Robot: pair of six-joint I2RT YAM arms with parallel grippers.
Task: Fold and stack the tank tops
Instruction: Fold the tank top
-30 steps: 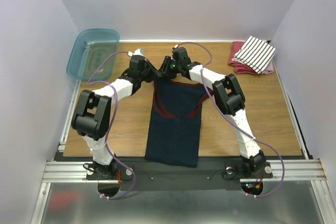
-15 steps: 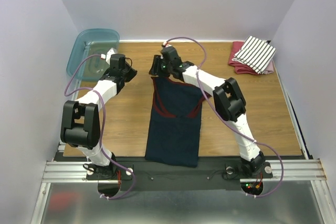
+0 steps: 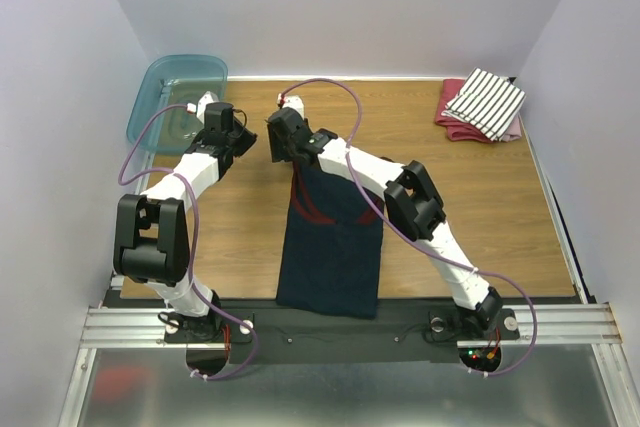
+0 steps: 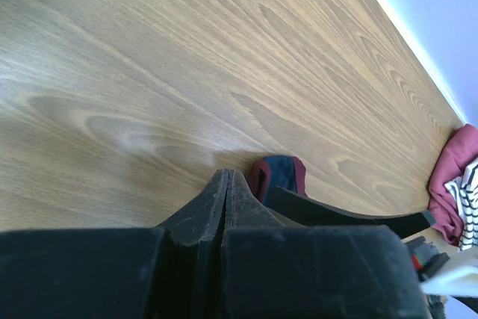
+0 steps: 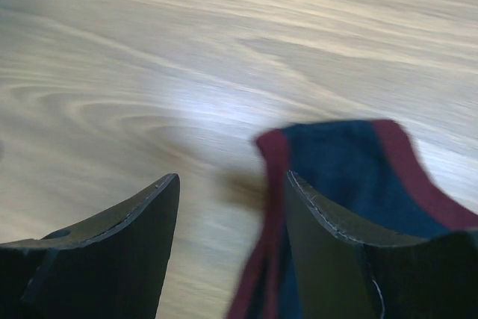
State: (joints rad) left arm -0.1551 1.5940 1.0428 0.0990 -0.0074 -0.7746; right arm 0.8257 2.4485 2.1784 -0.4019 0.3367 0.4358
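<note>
Although the navy tank top (image 3: 332, 237) lies flat down the centre of the bench (image 3: 480, 217), its sides are folded in toward the middle, and its hem reaches the dark rail at the bottom of the frame. The striped tank top (image 3: 485, 99) sits folded on a red cloth (image 3: 452, 119) in the upper right corner.

Right tool (image 5: 231, 177): jaws parted wide and gripping nothing. It stands low at the garment's upper left shoulder strap, and the red-trimmed edge lies between the fingers and against the right one.

Left tool (image 4: 226, 177): fingers pressed together with nothing between them. It is off the cloth, over bare wood left of the strap and near the teal bin (image 3: 140, 117).

Risks, as judged:
- Closing now may pinch only the trim, because the strap sits to one side of the gap. The cloth could then slip free on the lift.
- Lifting one strap alone would drag the garment askew, since the left tool has no hold.
- The two tools stand close together. A reach by the left toward the strap could strike the right.
- Pulling toward the rail could take the hem off the bench.
</note>
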